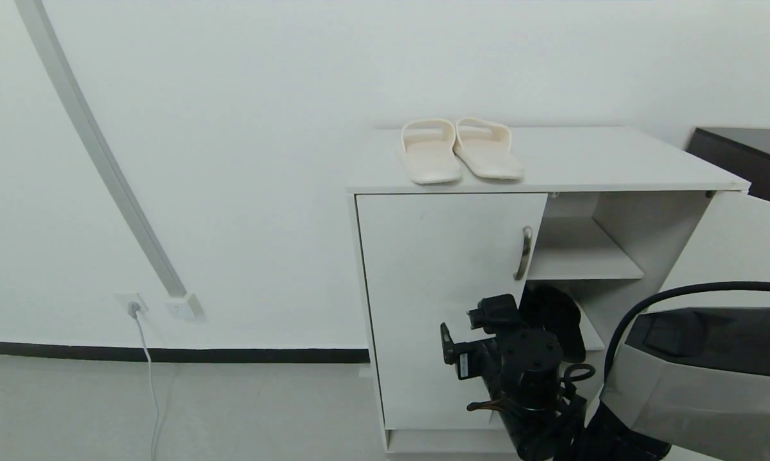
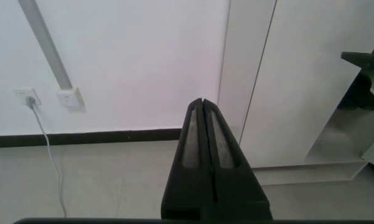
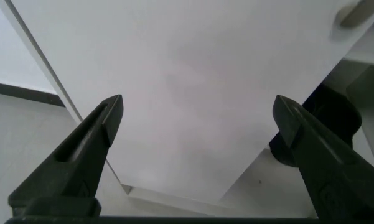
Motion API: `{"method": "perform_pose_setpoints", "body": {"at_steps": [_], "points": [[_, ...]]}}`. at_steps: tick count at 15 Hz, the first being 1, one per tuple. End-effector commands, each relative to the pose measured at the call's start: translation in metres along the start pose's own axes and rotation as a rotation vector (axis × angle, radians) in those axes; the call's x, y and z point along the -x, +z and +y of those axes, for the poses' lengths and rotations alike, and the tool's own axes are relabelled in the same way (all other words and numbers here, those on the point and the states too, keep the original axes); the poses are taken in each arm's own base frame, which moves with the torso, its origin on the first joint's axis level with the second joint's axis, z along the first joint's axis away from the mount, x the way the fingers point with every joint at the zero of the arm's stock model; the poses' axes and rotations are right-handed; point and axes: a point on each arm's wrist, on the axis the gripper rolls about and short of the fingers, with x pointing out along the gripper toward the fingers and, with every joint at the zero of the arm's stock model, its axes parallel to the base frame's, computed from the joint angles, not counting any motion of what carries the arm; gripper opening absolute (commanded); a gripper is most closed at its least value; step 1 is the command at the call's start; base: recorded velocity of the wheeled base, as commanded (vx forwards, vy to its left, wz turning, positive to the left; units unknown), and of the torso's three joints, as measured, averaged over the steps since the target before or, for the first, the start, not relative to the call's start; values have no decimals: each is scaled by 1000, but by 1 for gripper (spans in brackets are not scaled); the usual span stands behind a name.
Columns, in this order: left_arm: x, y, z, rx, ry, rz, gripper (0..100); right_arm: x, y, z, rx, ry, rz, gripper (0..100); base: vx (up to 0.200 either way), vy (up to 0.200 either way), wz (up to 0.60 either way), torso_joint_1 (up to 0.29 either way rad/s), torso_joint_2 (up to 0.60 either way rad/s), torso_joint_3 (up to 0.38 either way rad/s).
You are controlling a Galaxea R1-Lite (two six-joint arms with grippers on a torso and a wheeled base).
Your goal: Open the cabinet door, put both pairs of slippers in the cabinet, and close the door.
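Right hand (image 3: pixel 196 118): released, fingers spread wide and empty, held low before the shut left door (image 1: pixel 449 307) of the cabinet (image 1: pixel 615 160), near the black slippers (image 1: pixel 554 320). Left hand (image 2: pixel 201 112): clenched on nothing, pointed towards the wall beside the cabinet. Right door (image 1: pixel 737 243): standing open. The black slippers sit on the lower shelf inside, partly hidden. Cream slippers (image 1: pixel 459 150): on the cabinet top, side by side, plain slides with a broad strap, clean. Judgement: roughly halfway; the cream pair remains to be stowed and the door closed
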Motion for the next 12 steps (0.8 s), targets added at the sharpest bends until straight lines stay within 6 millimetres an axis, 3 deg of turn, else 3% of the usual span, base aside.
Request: {"method": "perform_pose_setpoints", "body": {"at_steps": [1,12], "points": [[0,0,0,0,0,2,0,0,1,-1,-1,-3,-1,100,0,0,0,154,-476,-334],[0,0,0,0,0,2,0,-3,1,-5,0,-17,-1,100,0,0,0,194,-511,-322]]}}
